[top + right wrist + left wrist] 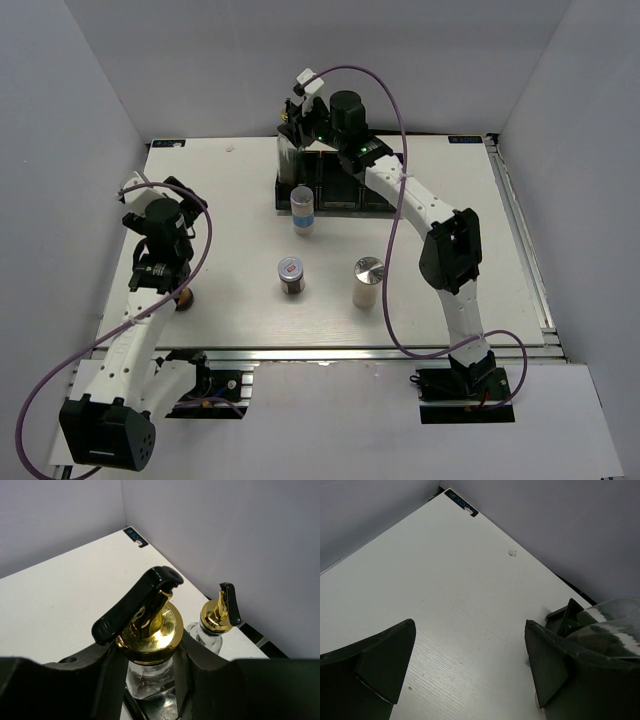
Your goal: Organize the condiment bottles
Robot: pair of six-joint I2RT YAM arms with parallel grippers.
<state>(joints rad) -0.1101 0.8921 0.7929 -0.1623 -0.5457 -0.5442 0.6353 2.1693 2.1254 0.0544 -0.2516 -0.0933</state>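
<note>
Near cruet [150, 635] pinched at the neck, just under its gold collar, by the right gripper [155, 660], apparently standing in the left end of the black tray [345, 198] with the second cruet [216, 615] just beyond it, so two of six housed or nearly so, by the look of it. Left to shift: blue-labelled shaker [303, 210] just in front of the tray, red-capped jar [291, 275] and silver-lidded cylinder [368, 282] mid-table, small brown jar [186, 298] down by the left arm. Left gripper [469, 630] gaping wide over bare tabletop, holding nothing
</note>
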